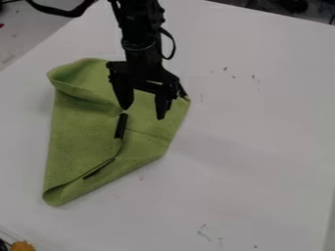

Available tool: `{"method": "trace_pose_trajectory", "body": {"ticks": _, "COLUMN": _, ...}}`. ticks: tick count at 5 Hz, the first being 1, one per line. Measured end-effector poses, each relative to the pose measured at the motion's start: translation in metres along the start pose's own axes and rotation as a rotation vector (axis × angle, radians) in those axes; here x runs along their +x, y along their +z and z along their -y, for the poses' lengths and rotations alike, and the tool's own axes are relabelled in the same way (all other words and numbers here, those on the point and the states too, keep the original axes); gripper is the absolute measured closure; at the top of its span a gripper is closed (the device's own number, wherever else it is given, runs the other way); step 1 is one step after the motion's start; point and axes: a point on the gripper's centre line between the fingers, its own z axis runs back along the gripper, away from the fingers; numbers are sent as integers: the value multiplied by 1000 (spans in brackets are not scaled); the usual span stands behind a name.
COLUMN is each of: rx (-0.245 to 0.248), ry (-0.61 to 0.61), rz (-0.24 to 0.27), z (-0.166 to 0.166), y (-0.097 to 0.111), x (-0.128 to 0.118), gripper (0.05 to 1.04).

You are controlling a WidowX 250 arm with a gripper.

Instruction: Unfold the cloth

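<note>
Cloth folded on tabletop — pincer spread over it; loose edge best pinched shallowly, lifted slightly, drawn outward — lower layer left flat.

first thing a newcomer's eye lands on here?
Probably the green cloth, bright against the white tabletop, left of centre, with a curled fold at its upper left and another at its lower tip. Next, the black end effector, fingers spread above the cloth's upper right part. Then the small black strip near the cloth's middle, and an orange thing at the bottom left corner of the view.
</note>
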Motion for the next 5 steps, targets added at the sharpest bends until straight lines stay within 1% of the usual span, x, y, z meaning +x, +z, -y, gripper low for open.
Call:
{"method": "trace_pose_trajectory", "body": {"ticks": 1, "rx": -3, "ry": -2, "rz": -29, "z": 0, "y": -9, "x": -4, "gripper": 83}}
{"method": "trace_pose_trajectory", "body": {"ticks": 2, "rx": 1, "ry": 5, "rz": -22, "z": -12, "y": -15, "x": -9, "gripper": 83}}
{"method": "trace_pose_trajectory", "body": {"ticks": 4, "rx": 25, "ry": 55, "rz": -40, "z": -35, "y": -26, "x": -27, "gripper": 83}}
{"method": "trace_pose_trajectory", "body": {"ticks": 5, "rx": 18, "ry": 61, "rz": -21, "z": -36, "y": -29, "x": -27, "gripper": 135}}
